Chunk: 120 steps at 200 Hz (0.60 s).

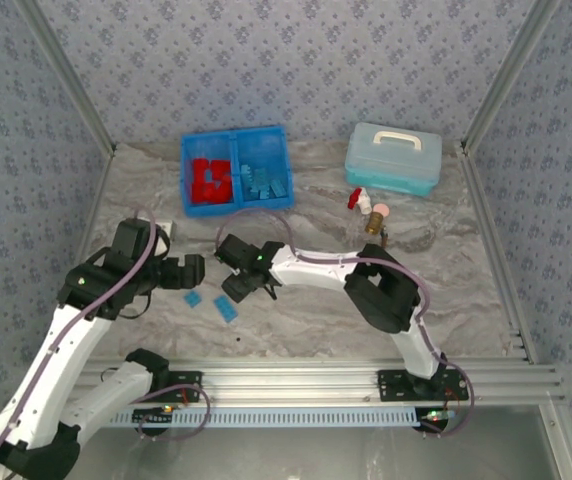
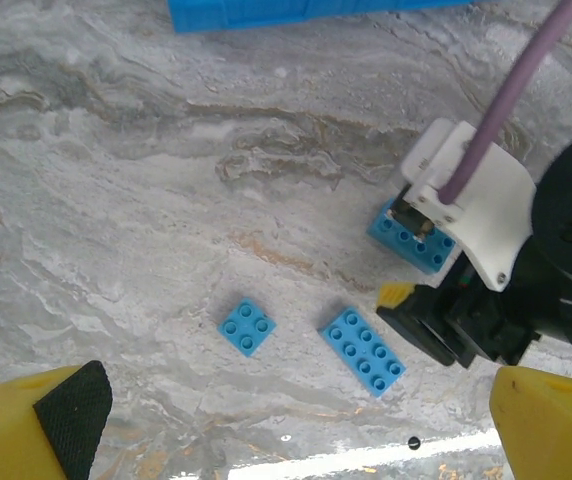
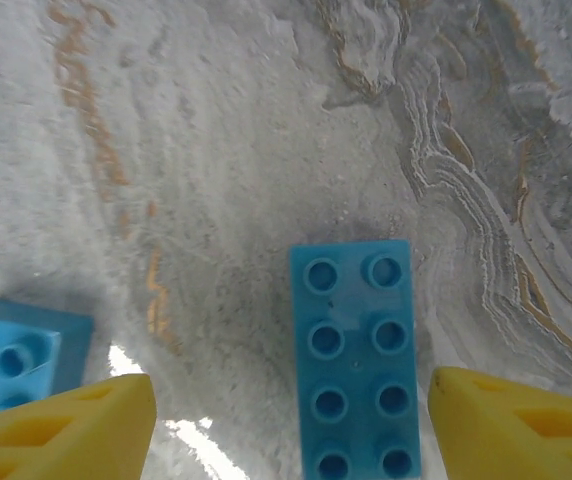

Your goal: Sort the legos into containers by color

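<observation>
The tray (image 1: 237, 150) stands at the far side of the table (image 1: 446, 290). Its left compartment holds red bricks (image 1: 209, 180) and its right one blue bricks (image 1: 264, 180); counts are too small to tell. Near my hands lie a square brick (image 2: 247, 327), a long brick (image 2: 362, 351) and a third brick (image 2: 413, 237), partly hidden under my right arm. My right hand (image 3: 286, 400) is spread wide astride an eight-stud brick (image 3: 354, 360); a neighbour (image 3: 11, 355) is cut off at the edge. My left hand (image 2: 291, 400) is spread, empty.
</observation>
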### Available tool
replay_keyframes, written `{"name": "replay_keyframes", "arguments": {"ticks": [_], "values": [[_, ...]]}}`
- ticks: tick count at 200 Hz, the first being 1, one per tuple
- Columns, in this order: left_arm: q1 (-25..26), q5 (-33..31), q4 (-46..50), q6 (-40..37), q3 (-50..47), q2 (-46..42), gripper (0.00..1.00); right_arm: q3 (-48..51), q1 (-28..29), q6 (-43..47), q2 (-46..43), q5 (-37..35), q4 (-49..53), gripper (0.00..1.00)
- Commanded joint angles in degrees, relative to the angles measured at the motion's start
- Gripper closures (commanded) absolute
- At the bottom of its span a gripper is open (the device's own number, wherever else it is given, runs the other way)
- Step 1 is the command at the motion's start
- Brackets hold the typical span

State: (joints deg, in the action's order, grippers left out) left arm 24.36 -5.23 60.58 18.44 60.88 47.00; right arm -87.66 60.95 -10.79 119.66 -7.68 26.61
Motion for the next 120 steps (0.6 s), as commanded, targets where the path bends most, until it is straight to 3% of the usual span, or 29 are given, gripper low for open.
{"name": "replay_keyframes", "arguments": {"ticks": [1,21,73,120], "values": [[-0.4,2.7,-3.9,-1.4,-1.4,-1.6,0.01,-1.3,-0.4,0.8,2.3,-0.7,1.3,0.28],[-0.4,4.1,-5.1,-1.9,-2.3,-2.5,0.01,-1.0,-0.5,0.5,3.7,-0.5,1.2,0.30],[-0.4,3.0,-6.5,-2.9,-3.8,-3.9,0.01,-0.3,-0.1,-0.8,3.4,-2.1,1.5,0.68],[-0.4,5.5,-12.1,-2.7,-8.1,-8.4,0.01,1.6,-0.5,-0.9,-10.4,-5.1,-1.5,0.78]]}}
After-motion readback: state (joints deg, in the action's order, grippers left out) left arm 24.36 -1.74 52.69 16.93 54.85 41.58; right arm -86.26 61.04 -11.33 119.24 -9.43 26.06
